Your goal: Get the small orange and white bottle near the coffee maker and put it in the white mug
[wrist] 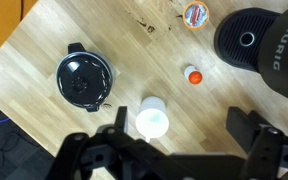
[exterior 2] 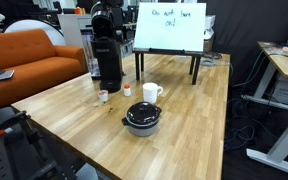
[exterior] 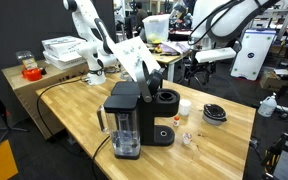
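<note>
Right now I'm in the approach: my hand [wrist: 179, 128] hangs high over the surface [wrist: 44, 40], fingers [wrist: 120, 128] spread wide with nothing between them. The small orange and white bottle [wrist: 192, 75] has not been picked up. It stands upright on the wood between the white mug [wrist: 152, 119] and the coffee maker [wrist: 264, 40], close to the machine's base and apart from both.

My next move, as I judge it, is to slide toward the coffee maker until the bottle sits midway between my fingers, then sink straight down and close on its body. The machine's bulk is near on that side, so I'd turn the fingers to keep clear of it.

The bottle is tiny, with a round orange cap over a white body, and it probably tips easily. The mug is a plain smooth white cylinder, and its open mouth looks wide enough for a straight drop. The coffee maker is matte black plastic with a round top. The surface is pale butcher-block wood, its grain and seams plain to see.

A round black dish [wrist: 84, 80] lies beyond the mug, with a glossy lid on. A second small round orange-topped thing [wrist: 195, 14] sits farther along by the machine — flatter, perhaps a coffee pod, and not my target.
</note>
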`<state>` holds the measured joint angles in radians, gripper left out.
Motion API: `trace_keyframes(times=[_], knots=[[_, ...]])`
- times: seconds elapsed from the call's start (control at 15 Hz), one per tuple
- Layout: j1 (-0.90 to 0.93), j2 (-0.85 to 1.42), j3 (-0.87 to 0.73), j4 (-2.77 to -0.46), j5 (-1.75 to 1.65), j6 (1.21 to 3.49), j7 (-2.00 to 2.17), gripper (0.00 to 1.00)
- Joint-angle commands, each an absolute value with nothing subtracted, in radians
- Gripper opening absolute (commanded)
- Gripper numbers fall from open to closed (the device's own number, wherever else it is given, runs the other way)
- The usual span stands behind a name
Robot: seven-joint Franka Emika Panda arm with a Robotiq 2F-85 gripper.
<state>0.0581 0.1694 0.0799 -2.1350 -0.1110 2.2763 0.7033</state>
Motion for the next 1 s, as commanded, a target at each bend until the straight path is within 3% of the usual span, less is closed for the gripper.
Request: trace_keyframes(times=[0.0, 0.67, 0.93], knots=[[0.072, 0.215, 0.055, -2.102, -0.077, 2.282, 0.672, 1.00], [0.108, 0.489, 0.017, -1.892, 0.026, 2.330, 0.761, 1.00], [0.120, 0.496, 0.006, -1.895, 0.027, 2.327, 0.742, 1.00]])
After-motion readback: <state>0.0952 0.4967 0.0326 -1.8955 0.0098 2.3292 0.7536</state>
